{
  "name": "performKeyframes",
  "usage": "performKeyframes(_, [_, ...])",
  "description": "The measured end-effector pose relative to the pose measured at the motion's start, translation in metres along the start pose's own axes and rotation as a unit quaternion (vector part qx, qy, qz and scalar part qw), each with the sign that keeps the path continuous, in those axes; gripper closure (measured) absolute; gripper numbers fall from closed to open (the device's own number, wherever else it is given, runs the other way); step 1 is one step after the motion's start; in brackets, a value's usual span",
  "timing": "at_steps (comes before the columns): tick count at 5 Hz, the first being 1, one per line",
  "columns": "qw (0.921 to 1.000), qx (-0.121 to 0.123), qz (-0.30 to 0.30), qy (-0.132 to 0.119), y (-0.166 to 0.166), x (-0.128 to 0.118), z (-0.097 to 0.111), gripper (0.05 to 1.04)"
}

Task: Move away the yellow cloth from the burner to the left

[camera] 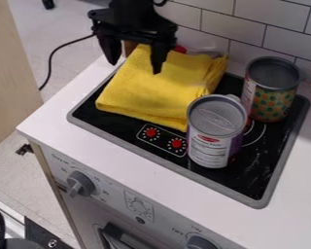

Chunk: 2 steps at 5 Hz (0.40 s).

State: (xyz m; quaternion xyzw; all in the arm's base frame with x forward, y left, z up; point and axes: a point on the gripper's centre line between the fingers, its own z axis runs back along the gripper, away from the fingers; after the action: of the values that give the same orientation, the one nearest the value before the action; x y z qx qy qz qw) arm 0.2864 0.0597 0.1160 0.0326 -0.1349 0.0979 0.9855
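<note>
The gripper (134, 64) hangs at the top left over the upper left part of the folded yellow cloth (151, 90). Its two fingers are spread wide apart with nothing held between them; the right one is in front of the cloth, the left one by its left edge. The cloth lies on the left half of the black cooktop (213, 176), covering the burner area there. Whether a fingertip touches the cloth, I cannot tell.
A silver-lidded can (213, 141) stands right of the cloth, near its edge. Behind it is a green and orange can (270, 95). A tiled wall (233, 24) runs along the back. White counter (70, 109) borders the cooktop at left.
</note>
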Motion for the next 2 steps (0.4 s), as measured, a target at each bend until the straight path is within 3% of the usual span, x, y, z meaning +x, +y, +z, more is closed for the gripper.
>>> performKeyframes(1, [0.9925, -0.031, -0.118, 0.001, -0.0041, -0.0057, 0.0059, 0.085])
performKeyframes(2, [0.9675, -0.071, -0.239, 0.042, -0.0129, -0.0154, 0.0063, 0.085])
